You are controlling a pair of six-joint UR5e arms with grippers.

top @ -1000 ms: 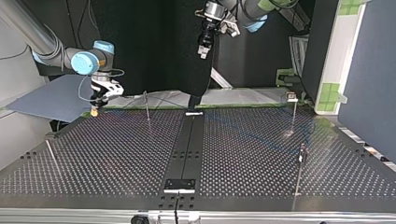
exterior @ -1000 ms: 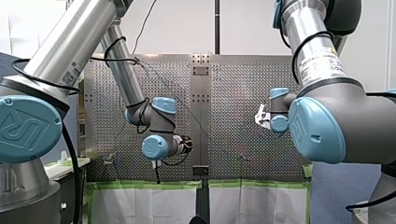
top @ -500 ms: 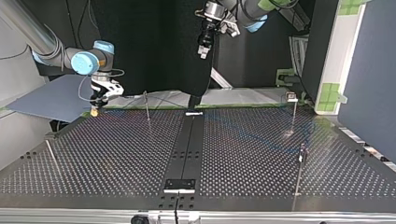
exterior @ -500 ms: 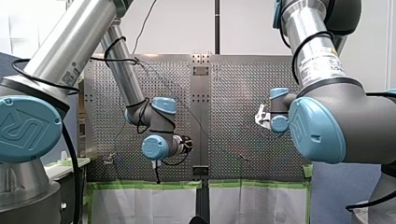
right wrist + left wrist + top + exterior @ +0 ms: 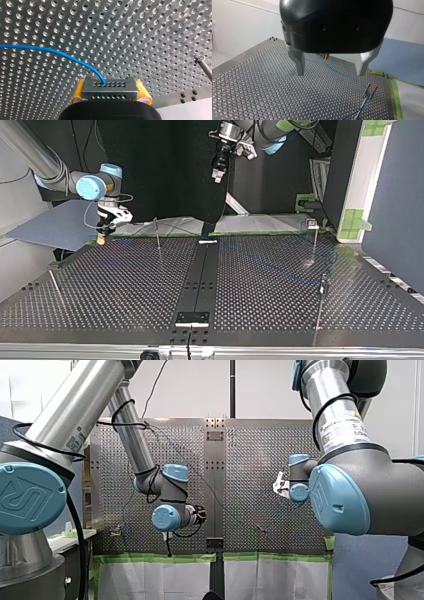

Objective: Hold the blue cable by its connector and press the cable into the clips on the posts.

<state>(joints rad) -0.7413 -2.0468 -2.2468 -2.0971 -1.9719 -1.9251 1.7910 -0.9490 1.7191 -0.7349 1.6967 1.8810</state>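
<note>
1. Perforated metal covers the table (image 5: 125, 285), with a dark strip down its middle and thin posts (image 5: 157, 236) standing on it.
2. My right arm (image 5: 92, 187) comes in at the top view's left, and the right jaws sit low over the table's far edge.
3. The right jaws are clenched, their yellow pads (image 5: 78, 92) squeezing the grey connector (image 5: 109, 90) from both sides.
4. The blue cable (image 5: 57, 53) leaves the connector's holed face and curves away just above the table.
5. In the left wrist view the cable runs across the table to a clip post (image 5: 369, 90) and on past it.
6. My left arm (image 5: 267, 131) hangs high over the far edge. The left jaws are released, their metal fingers (image 5: 299, 62) spread apart with nothing between them.
</note>
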